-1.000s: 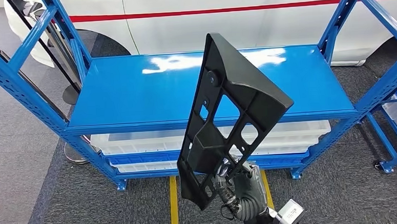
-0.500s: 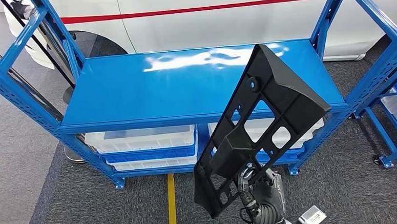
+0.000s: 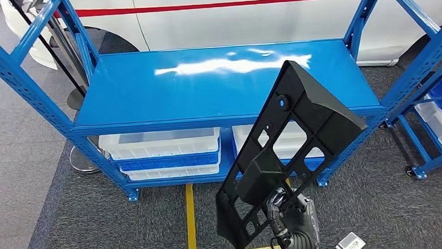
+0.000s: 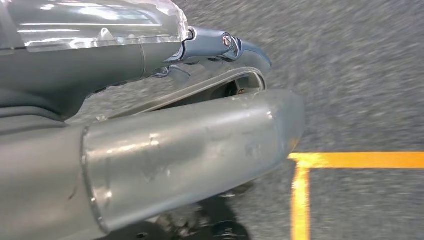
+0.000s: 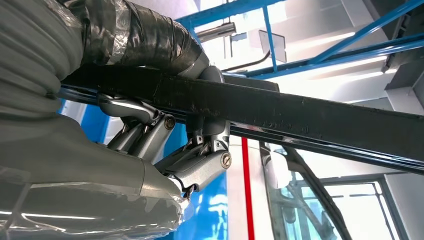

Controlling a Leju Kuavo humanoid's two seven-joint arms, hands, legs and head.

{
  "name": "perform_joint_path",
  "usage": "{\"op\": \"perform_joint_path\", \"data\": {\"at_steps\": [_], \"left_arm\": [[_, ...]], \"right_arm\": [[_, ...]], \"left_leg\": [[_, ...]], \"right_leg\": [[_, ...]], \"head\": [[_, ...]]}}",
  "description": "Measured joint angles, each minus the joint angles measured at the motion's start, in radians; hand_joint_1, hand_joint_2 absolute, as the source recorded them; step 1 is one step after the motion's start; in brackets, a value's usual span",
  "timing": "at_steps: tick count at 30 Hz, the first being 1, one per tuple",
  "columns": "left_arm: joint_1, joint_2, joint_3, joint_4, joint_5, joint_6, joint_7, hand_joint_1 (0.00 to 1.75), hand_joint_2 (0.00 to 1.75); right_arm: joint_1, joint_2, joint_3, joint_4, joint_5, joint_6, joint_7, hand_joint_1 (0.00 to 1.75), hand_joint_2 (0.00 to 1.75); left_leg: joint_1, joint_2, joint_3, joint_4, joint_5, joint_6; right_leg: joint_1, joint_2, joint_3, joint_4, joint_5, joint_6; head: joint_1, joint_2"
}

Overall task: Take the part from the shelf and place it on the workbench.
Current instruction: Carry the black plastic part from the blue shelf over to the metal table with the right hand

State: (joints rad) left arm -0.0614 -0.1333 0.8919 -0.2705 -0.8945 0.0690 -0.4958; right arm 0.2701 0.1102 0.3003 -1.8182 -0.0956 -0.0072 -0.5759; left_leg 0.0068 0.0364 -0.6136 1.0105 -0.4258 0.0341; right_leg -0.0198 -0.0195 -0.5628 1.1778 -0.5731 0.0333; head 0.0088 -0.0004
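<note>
Part (image 3: 291,149) tilted before shelf (image 3: 149,100) edge, right hand (image 3: 289,212) gripping it, left hand's (image 4: 150,150) state unclear

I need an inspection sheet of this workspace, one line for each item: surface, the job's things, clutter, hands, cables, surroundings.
Surface: blue shelf top is bare and glossy, with light glare on it.
Job's things: black plastic part, a flat panel with cut-outs, is held tilted in the air in front of the shelf, not resting on anything.
Clutter: white bins sit on the lower level under the shelf top.
Hands: right hand grips the part at its lower end; left hand hangs over the floor and holds nothing; whether its fingers are curled cannot be told.
Cables: a thin black cable loops at the right wrist.
Surroundings: white car with a red stripe behind the shelf; grey carpet with yellow floor tape; a second blue rack at the right.
</note>
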Motion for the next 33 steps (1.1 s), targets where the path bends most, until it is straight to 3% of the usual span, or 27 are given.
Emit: {"op": "perform_joint_path", "data": {"at_steps": [2, 3, 6, 7, 9, 11, 12, 13, 15, 17, 19, 21, 23, 25, 26, 27, 28, 29, 31, 33], "left_arm": [[0.005, 0.0, 0.012, 0.0, 0.0, -0.003, 0.026, 0.0, 0.0], [0.007, 0.0, 0.018, 0.0, 0.0, -0.004, 0.037, 0.0, 0.0], [0.007, 0.001, 0.033, 0.0, -0.002, -0.004, 0.06, 0.0, 0.0], [0.008, 0.001, 0.038, 0.0, -0.003, -0.004, 0.065, 0.0, 0.0], [0.01, 0.002, 0.046, 0.0, -0.006, -0.005, 0.069, 0.0, 0.0], [0.012, 0.001, 0.054, 0.0, -0.008, -0.006, 0.069, 0.0, 0.0], [0.012, 0.002, 0.059, 0.0, -0.01, -0.006, 0.069, 0.0, 0.0], [0.012, 0.002, 0.063, 0.0, -0.011, -0.006, 0.068, 0.0, 0.0], [0.012, 0.002, 0.069, 0.0, -0.014, -0.006, 0.065, 0.0, 0.0], [0.014, 0.007, 0.075, 0.0, -0.015, -0.006, 0.063, 0.0, 0.0], [0.016, 0.011, 0.082, 0.001, -0.015, -0.006, 0.061, 0.0, 0.0], [0.016, 0.01, 0.087, 0.001, -0.014, -0.007, 0.06, 0.0, 0.0], [0.015, 0.009, 0.088, 0.001, -0.015, -0.007, 0.062, 0.0, 0.0], [0.018, 0.006, 0.091, 0.001, -0.019, -0.005, 0.07, 0.0, 0.0], [0.02, 0.003, 0.092, 0.002, -0.022, -0.002, 0.075, 0.0, 0.0], [0.021, 0.0, 0.093, 0.003, -0.025, 0.002, 0.079, 0.0, 0.0], [0.022, -0.004, 0.094, 0.005, -0.027, 0.006, 0.082, 0.0, 0.0], [0.022, -0.009, 0.094, 0.008, -0.028, 0.01, 0.083, 0.0, 0.0], [0.023, -0.016, 0.095, 0.012, -0.03, 0.015, 0.088, 0.0, 0.0], [0.023, -0.019, 0.095, 0.015, -0.034, 0.019, 0.093, 0.0, 0.0]], "right_arm": [[0.002, 0.0, -0.004, 0.007, -0.009, 0.021, -0.003, 1.75, 1.75], [0.005, 0.0, -0.006, 0.01, -0.011, 0.03, -0.005, 1.75, 1.75], [0.017, 0.003, -0.012, 0.017, -0.015, 0.051, -0.01, 1.75, 1.75], [0.021, 0.006, -0.015, 0.018, -0.015, 0.056, -0.01, 1.75, 1.75], [0.028, 0.02, -0.018, 0.018, -0.01, 0.066, -0.01, 1.75, 1.75], [0.036, 0.033, -0.02, 0.018, -0.001, 0.073, -0.009, 1.75, 1.75], [0.041, 0.037, -0.022, 0.018, 0.003, 0.075, -0.009, 1.75, 1.75], [0.046, 0.04, -0.026, 0.018, 0.006, 0.076, -0.009, 1.75, 1.75], [0.055, 0.045, -0.033, 0.018, 0.011, 0.077, -0.009, 1.75, 1.75], [0.059, 0.048, -0.039, 0.018, 0.015, 0.078, -0.01, 1.75, 1.75], [0.064, 0.052, -0.044, 0.019, 0.016, 0.08, -0.013, 1.75, 1.75], [0.07, 0.054, -0.05, 0.019, 0.016, 0.085, -0.016, 1.75, 1.75], [0.077, 0.055, -0.058, 0.018, 0.015, 0.09, -0.02, 1.75, 1.75], [0.081, 0.055, -0.068, 0.018, 0.014, 0.094, -0.026, 1.75, 1.75], [0.086, 0.056, -0.073, 0.018, 0.014, 0.095, -0.029, 1.75, 1.75], [0.092, 0.058, -0.078, 0.018, 0.014, 0.096, -0.033, 1.75, 1.75], [0.099, 0.058, -0.084, 0.018, 0.015, 0.095, -0.036, 1.75, 1.75], [0.106, 0.059, -0.089, 0.018, 0.016, 0.095, -0.038, 1.75, 1.75], [0.114, 0.061, -0.096, 0.018, 0.019, 0.095, -0.04, 1.75, 1.75], [0.119, 0.062, -0.102, 0.017, 0.021, 0.095, -0.043, 1.75, 1.75]], "left_leg": [[-0.002, 0.012, -0.013, 0.014, 0.003, -0.011], [-0.003, 0.018, -0.015, 0.018, 0.006, -0.017], [-0.001, 0.03, -0.017, 0.022, 0.01, -0.039], [0.001, 0.022, -0.023, 0.037, -0.007, -0.046], [0.005, -0.005, -0.052, 0.123, -0.082, -0.056], [0.006, -0.021, -0.089, 0.247, -0.154, -0.059], [0.005, -0.024, -0.093, 0.281, -0.164, -0.057], [0.004, -0.026, -0.081, 0.28, -0.155, -0.053], [0.0, -0.043, -0.008, 0.172, -0.101, -0.036], [-0.003, -0.092, 0.067, 0.045, -0.067, -0.011], [-0.007, -0.121, 0.092, -0.005, -0.064, 0.001], [-0.009, -0.1, 0.102, -0.03, -0.052, 0.004], [-0.003, -0.072, 0.115, -0.061, -0.04, 0.007], [0.0, -0.045, 0.118, -0.072, -0.037, 0.007], [0.001, -0.031, 0.116, -0.069, -0.038, 0.007], [0.002, -0.017, 0.114, -0.065, -0.04, 0.005], [0.003, -0.005, 0.112, -0.06, -0.044, 0.002], [0.006, 0.007, 0.11, -0.053, -0.048, -0.003], [0.01, 0.027, 0.105, -0.034, -0.061, -0.019], [0.009, 0.041, 0.102, -0.013, -0.075, -0.035]], "right_leg": [[0.005, -0.026, 0.071, -0.117, 0.014, -0.008], [0.008, -0.032, 0.084, -0.146, 0.009, -0.017], [0.011, -0.014, 0.072, -0.156, 0.02, -0.051], [0.011, -0.007, 0.066, -0.158, 0.028, -0.061], [0.01, 0.006, 0.052, -0.159, 0.043, -0.076], [0.013, 0.023, 0.037, -0.156, 0.054, -0.081], [0.016, 0.033, 0.03, -0.155, 0.058, -0.082], [0.019, 0.043, 0.025, -0.153, 0.062, -0.082], [0.024, 0.065, 0.021, -0.152, 0.066, -0.081], [0.023, 0.083, 0.018, -0.151, 0.071, -0.076], [0.011, 0.103, 0.01, -0.152, 0.08, -0.064], [0.006, 0.116, 0.006, -0.156, 0.086, -0.051], [0.008, 0.082, -0.011, -0.126, 0.063, -0.041], [0.005, 0.038, -0.063, -0.025, 0.005, -0.031], [0.0, 0.031, -0.093, 0.034, -0.021, -0.024], [-0.004, 0.028, -0.114, 0.075, -0.031, -0.017], [-0.008, 0.024, -0.119, 0.084, -0.023, -0.011], [-0.012, 0.019, -0.102, 0.054, 0.003, -0.005], [-0.014, -0.009, -0.04, -0.061, 0.058, 0.001], [-0.011, -0.027, -0.008, -0.126, 0.075, -0.01]], "head": [[0.0, 0.0], [-0.001, 0.0], [0.0, 0.0], [0.0, 0.0], [0.0, 0.0], [0.0, 0.0], [0.0, 0.0], [0.0, 0.0], [0.0, 0.0], [0.0, 0.0], [0.0, 0.0], [0.0, 0.0], [0.001, 0.0], [0.002, 0.0], [0.002, 0.0], [0.002, 0.0], [0.002, 0.0], [0.002, 0.0], [0.002, 0.0], [0.002, 0.0]]}}
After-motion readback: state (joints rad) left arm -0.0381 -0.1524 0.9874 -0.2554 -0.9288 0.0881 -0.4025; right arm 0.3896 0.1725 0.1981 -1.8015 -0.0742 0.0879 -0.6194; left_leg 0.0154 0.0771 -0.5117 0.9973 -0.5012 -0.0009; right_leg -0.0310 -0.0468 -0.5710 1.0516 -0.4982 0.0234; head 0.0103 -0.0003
